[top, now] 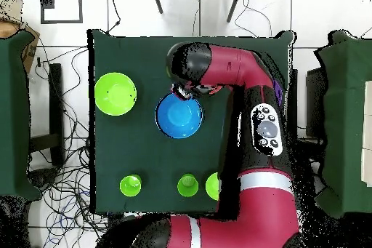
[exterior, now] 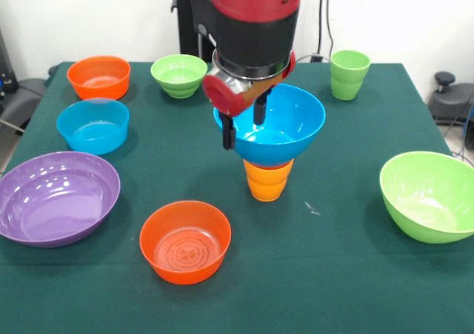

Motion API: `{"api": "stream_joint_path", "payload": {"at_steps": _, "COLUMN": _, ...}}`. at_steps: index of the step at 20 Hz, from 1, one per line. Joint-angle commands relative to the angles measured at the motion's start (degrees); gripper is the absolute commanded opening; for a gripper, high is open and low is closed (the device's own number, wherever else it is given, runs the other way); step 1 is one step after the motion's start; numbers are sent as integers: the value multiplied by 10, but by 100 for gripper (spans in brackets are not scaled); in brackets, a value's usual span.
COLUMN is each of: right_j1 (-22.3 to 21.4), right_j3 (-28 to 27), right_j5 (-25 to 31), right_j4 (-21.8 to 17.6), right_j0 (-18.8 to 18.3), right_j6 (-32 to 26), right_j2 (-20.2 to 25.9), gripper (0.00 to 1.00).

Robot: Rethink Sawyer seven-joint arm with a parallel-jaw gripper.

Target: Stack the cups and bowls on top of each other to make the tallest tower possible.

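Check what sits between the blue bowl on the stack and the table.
An upright orange cup stands on the green table and bears the blue bowl; front view shows it. Overhead, the bowl hides it.

Blue bowl [exterior: 278, 130] on orange cup [exterior: 268, 181]; green cloth [exterior: 333, 260].

A red and black arm [exterior: 255, 23] with a silver wrist and black fingers [exterior: 229, 132].
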Motion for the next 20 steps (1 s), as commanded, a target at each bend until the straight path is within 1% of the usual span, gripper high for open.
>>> {"api": "stream_joint_path", "payload": {"at_steps": 1, "right_j1": -7, "right_j3": -48, "right_j5": 67, "right_j4": -18, "right_j0": 13, "right_j6": 83, "right_j2": -2, "gripper": 100}}
{"api": "stream_joint_path", "payload": {"at_steps": 2, "right_j1": -16, "right_j3": -39, "right_j5": 67, "right_j4": -17, "right_j0": 11, "right_j6": 79, "right_j2": -4, "gripper": 100}}
{"api": "stream_joint_path", "payload": {"at_steps": 3, "right_j1": -17, "right_j3": -46, "right_j5": 76, "right_j4": -19, "right_j0": 13, "right_j6": 76, "right_j2": -6, "gripper": 100}}
{"api": "stream_joint_path", "payload": {"at_steps": 4, "right_j1": -24, "right_j3": -40, "right_j5": 77, "right_j4": -19, "right_j0": 11, "right_j6": 73, "right_j2": -8, "gripper": 100}}
{"api": "stream_joint_path", "payload": {"at_steps": 13, "right_j1": -40, "right_j3": -108, "right_j5": 173, "right_j4": -24, "right_j0": 15, "right_j6": 55, "right_j2": -13, "gripper": 100}}
{"api": "stream_joint_path", "payload": {"at_steps": 16, "right_j1": -32, "right_j3": -139, "right_j5": 198, "right_j4": -26, "right_j0": 17, "right_j6": 50, "right_j2": -11, "gripper": 100}}
{"api": "stream_joint_path", "payload": {"at_steps": 20, "right_j1": -7, "right_j3": -165, "right_j5": 207, "right_j4": -26, "right_j0": 18, "right_j6": 54, "right_j2": -7, "gripper": 100}}
